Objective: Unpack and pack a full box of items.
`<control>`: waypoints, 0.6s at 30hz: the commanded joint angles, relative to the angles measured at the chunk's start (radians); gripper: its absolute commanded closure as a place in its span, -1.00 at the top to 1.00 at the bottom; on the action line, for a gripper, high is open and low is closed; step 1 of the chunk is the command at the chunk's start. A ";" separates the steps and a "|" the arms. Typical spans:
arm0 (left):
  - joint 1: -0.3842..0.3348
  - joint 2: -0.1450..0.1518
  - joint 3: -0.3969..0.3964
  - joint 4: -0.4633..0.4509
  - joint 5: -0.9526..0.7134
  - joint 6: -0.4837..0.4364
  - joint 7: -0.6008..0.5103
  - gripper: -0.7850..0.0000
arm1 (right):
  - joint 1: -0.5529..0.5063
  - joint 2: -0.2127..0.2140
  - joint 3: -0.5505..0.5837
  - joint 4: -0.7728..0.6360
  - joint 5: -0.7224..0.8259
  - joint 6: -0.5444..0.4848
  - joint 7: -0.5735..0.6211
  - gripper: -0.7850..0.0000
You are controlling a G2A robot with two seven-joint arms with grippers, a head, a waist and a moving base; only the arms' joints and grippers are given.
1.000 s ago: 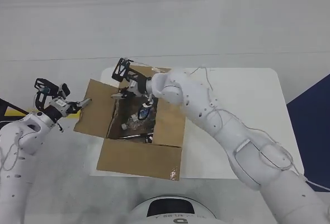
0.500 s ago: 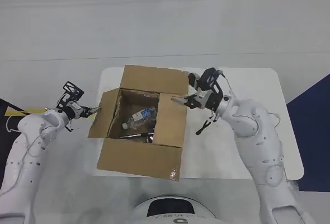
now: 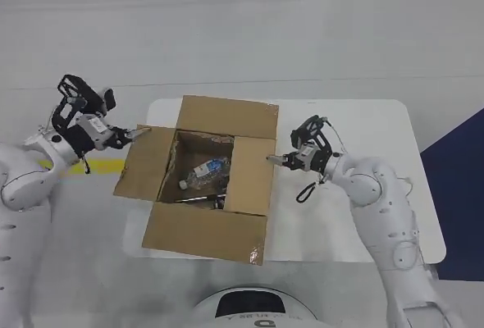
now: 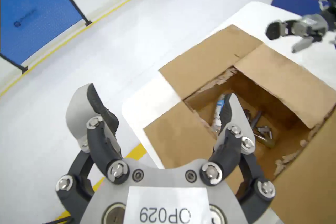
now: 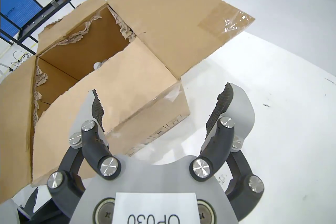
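1. Top view: the box (image 3: 250,176) stands open on the white table (image 3: 349,164) with three flaps folded outward and the right one lying inward over part of the opening. A bottle (image 3: 207,170) lies on its side on the box floor, with small dark items (image 3: 201,198) just beside it; what those are I cannot tell. The left tool (image 3: 135,133) is at the outer edge of the left flap, its fingers apart. The right tool (image 3: 276,159), also apart and empty, sits just beside the right flap's edge.

2. Left wrist view: the left tool's fingers are spread wide above the near flap with nothing between them. The bottle looks light, smooth and probably thin-walled. It would likely dent under a hard squeeze and roll if nudged. A moderate hold across the middle of its body seems safest. The dark items look metallic here, stiff and denser, and possibly tangled.

3. Right wrist view: the right tool is open over the table beside a box corner. The flaps are thin corrugated card with ragged torn edges, and one carries clear tape (image 5: 223,21). They would probably bend rather than bear load, so the walls are the better place to hold the box.
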 commanded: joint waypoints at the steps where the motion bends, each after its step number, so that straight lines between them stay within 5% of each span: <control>1: 0.007 -0.004 0.091 -0.038 0.106 0.011 -0.013 1.00 | 0.000 0.004 0.000 0.020 0.008 -0.025 0.001 1.00; 10: -0.110 -0.045 0.482 0.110 0.440 0.041 0.028 1.00 | -0.075 0.037 0.107 0.057 0.082 -0.172 -0.077 1.00; 18: -0.199 -0.087 0.666 0.215 0.521 0.099 0.125 1.00 | -0.046 0.047 0.045 0.093 -0.098 -0.077 -0.002 1.00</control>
